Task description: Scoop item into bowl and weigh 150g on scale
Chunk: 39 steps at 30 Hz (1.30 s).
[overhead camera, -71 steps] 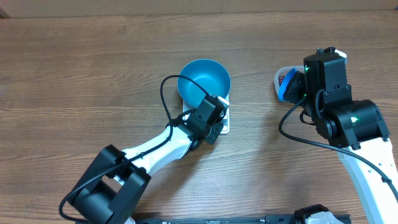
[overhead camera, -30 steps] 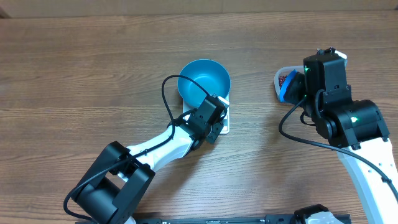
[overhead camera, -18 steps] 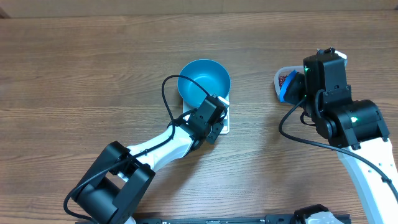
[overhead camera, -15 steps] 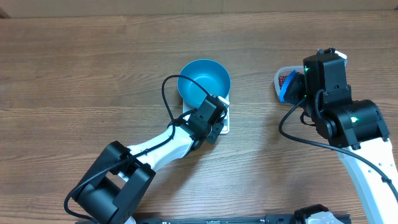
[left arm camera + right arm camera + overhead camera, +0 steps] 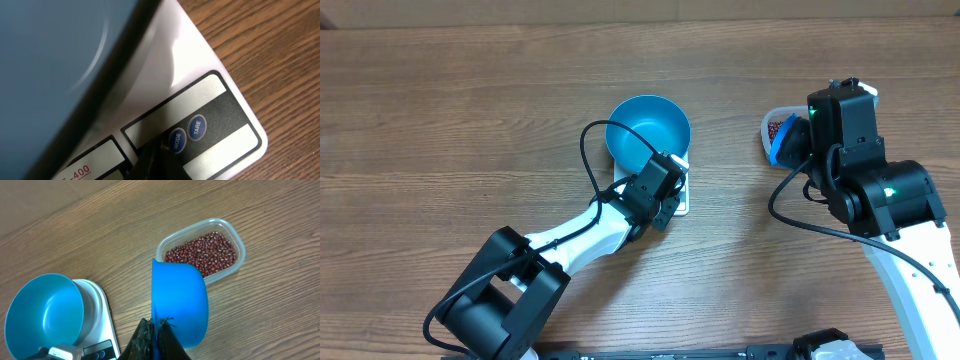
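overhead first. where is the bowl? (observer)

bowl (image 5: 648, 128) sits on the scale (image 5: 681, 198) and covers most of it; only the scale's front strip and right edge show. wooden table (image 5: 440, 120) under everything. my left gripper (image 5: 665, 207) is down at that front strip. (me)

left wrist view, what does it give? (observer)

very close shot. my left gripper (image 5: 159, 159) is closed to a single dark tip, set right at the edge of the mode button (image 5: 177, 140). tare button (image 5: 197, 127) is just beside it, untouched. pressing or only resting there: cannot tell. the bowl's blue wall fills the upper left, blurred. (me)

and the right side? (observer)

right wrist view: my right gripper (image 5: 156, 330) is clamped on the handle of the blue scoop (image 5: 180, 300). the cup shows me its back, so what is inside it is hidden. the beans (image 5: 202, 254) lie in a clear tub (image 5: 227, 272) on the table, to the right of the scale and apart from it. scoop hangs between scale and tub and overlaps the tub's near-left rim in this view — above it or touching it, cannot tell. (me)
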Available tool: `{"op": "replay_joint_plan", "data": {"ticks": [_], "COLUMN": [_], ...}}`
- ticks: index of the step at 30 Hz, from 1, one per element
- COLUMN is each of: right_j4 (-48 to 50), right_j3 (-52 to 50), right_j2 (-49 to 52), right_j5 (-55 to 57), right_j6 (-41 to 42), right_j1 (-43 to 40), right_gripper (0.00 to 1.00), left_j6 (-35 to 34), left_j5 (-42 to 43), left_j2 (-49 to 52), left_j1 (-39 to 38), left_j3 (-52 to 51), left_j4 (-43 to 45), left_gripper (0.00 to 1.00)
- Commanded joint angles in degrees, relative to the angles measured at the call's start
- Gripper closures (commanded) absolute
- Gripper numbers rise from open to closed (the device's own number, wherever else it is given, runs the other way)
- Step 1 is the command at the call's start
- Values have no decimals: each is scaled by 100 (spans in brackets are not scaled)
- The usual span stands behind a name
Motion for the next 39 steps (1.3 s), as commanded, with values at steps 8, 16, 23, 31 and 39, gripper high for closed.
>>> {"op": "replay_joint_plan", "data": {"ticks": [8,16,23,31,39], "right_j4": [26,26,24,28,28], "right_j3": [125,125,125,125,125], "right_j2": [-15,-15,-15,-15,-15], "right_j5": [83,81,81,81,81], "right_j6": [15,15,17,17,17], "right_j1": [-26,-26,-26,-26,-26], "right_gripper": [96,96,96,96,96], "left_j6": [197,197,282,280,380], "left_j5": [-286,-293,-85,-24,-2], "left_j2": [136,136,138,210,310], "left_j1": [17,17,17,17,17], "left_j3": [35,35,22,-15,-15], "left_j4": [-98,-109,-146,-101,-103], "left_gripper": [96,96,96,96,96]}}
